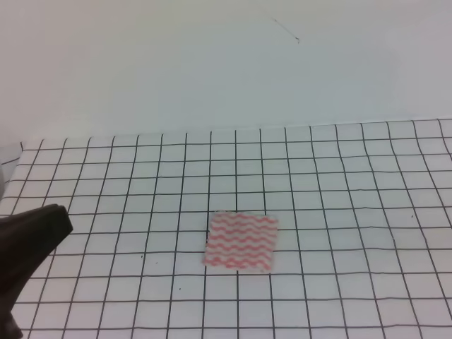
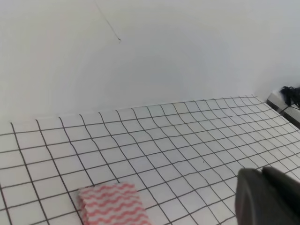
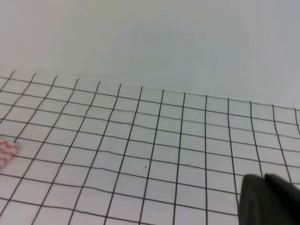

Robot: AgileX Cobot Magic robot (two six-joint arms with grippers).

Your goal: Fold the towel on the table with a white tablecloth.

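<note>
The towel [image 1: 241,241], red-pink and white with wavy stripes, lies flat as a small square on the white grid tablecloth [image 1: 339,183] covering the table, just below the middle. In the left wrist view the towel [image 2: 112,204] shows layered edges on its left side. Only a corner of the towel [image 3: 6,153] appears in the right wrist view. My left gripper [image 2: 262,177] hangs above the cloth to the left of the towel, its dark fingers pressed together and holding nothing. My right gripper [image 3: 263,180] is far right of the towel, also shut and empty.
The dark body of my left arm [image 1: 32,236] juts in at the lower left of the exterior view. A plain pale wall [image 1: 226,63] rises behind the table's far edge. A dark object [image 2: 290,96] sits past the table's far right corner.
</note>
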